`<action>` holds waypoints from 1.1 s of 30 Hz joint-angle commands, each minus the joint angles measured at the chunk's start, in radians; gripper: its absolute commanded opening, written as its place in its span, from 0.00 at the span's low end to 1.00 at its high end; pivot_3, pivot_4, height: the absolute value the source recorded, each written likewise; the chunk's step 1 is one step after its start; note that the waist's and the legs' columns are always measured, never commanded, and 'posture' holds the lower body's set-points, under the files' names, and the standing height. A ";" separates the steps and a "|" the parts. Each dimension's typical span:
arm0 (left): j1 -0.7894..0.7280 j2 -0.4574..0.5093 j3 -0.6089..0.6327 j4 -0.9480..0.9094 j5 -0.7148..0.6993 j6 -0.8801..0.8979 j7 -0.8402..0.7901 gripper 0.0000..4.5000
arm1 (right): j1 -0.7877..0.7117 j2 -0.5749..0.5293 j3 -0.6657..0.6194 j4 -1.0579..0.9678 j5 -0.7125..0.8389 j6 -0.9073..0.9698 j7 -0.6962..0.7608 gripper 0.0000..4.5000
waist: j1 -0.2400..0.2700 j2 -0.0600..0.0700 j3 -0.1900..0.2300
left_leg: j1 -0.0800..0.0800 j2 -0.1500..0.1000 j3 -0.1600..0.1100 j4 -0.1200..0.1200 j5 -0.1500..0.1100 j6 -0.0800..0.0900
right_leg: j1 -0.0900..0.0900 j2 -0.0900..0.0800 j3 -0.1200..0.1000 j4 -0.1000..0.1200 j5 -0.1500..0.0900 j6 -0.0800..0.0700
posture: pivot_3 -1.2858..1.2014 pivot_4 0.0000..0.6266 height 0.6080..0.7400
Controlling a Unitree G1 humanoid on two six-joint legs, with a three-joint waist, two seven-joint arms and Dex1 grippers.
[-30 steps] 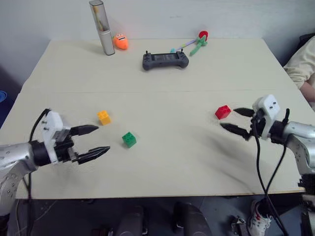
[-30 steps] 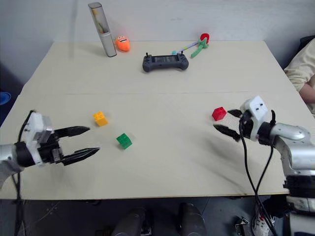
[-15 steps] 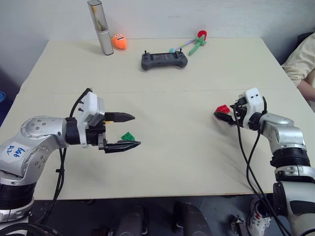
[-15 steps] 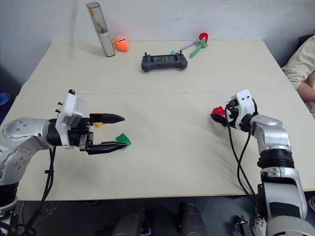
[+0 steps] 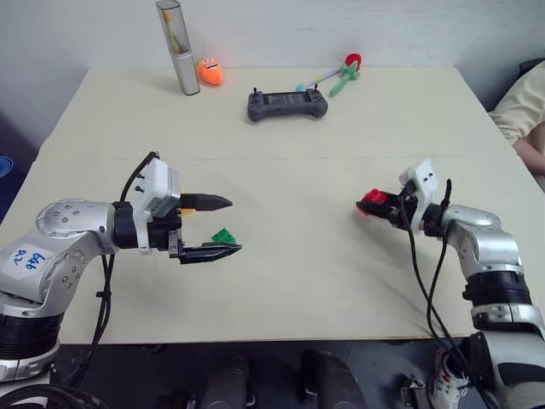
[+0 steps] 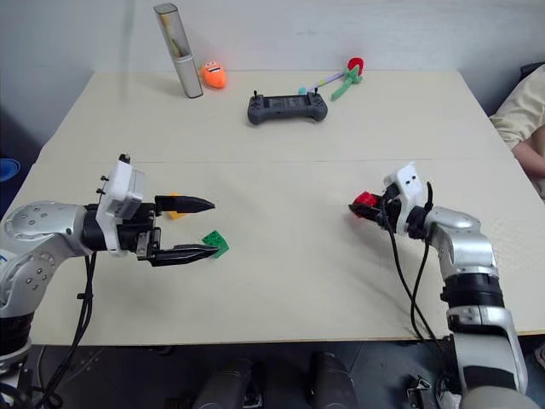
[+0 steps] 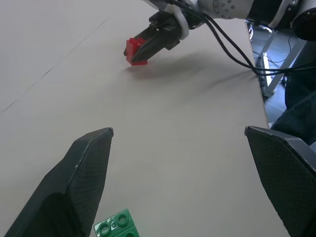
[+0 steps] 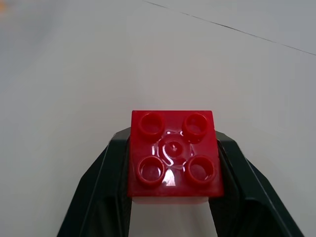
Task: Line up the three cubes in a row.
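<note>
Red cube [image 8: 174, 154] pinched in right tool [image 5: 385, 207], frame right; left tool [image 5: 217, 227] spread beside green cube [image 5: 223, 235]. Risk: shallow grip, cube twists loose mid-carry.

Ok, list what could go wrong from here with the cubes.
1. The right gripper pinches the red cube by its sides near the fingertips; a quick swing could let it slip.
2. The open left gripper hangs beside the green cube and yellow-orange cube; a careless sweep might knock them apart.
3. The red cube sits far from the other two, so the carry is long.
</note>
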 commanded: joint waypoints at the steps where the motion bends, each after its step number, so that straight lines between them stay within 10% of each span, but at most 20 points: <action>1: 0.045 0.041 -0.041 -0.017 0.067 -0.088 -0.081 1.00 | 0.095 -0.096 0.046 -0.276 0.072 -0.032 0.213 0.34 | 0.000 0.000 0.000 | 0.000 0.000 0.000 0.000 0.000 0.000 | 0.000 0.000 0.000 0.000 0.000 0.000 | 0.52 0.24 1.00; 21: 0.062 0.041 -0.114 0.004 0.138 -0.191 -0.175 1.00 | 0.204 -0.046 0.270 -0.348 -0.156 -0.279 0.153 0.34 | 0.001 -0.001 0.000 | 0.001 0.000 0.000 0.003 0.000 0.000 | 0.001 -0.001 0.000 0.002 0.000 0.000 | 0.52 0.24 1.00; 30: 0.167 0.042 0.020 0.000 0.102 -0.136 -0.099 1.00 | 0.167 -0.062 0.219 -0.367 -0.086 -0.224 0.178 1.00 | -0.002 -0.001 0.000 | 0.001 0.000 -0.001 0.003 0.000 0.000 | 0.001 -0.001 -0.001 0.002 0.000 0.000 | 0.52 0.24 1.00; 33: 0.346 0.025 0.200 -0.038 0.088 -0.097 -0.015 1.00 | 0.147 -0.099 0.156 -0.416 -0.011 -0.157 0.192 1.00 | -0.008 -0.001 0.000 | 0.001 0.001 -0.001 0.001 0.000 0.000 | 0.001 -0.001 0.000 0.002 0.000 0.000 | 0.52 0.24 1.00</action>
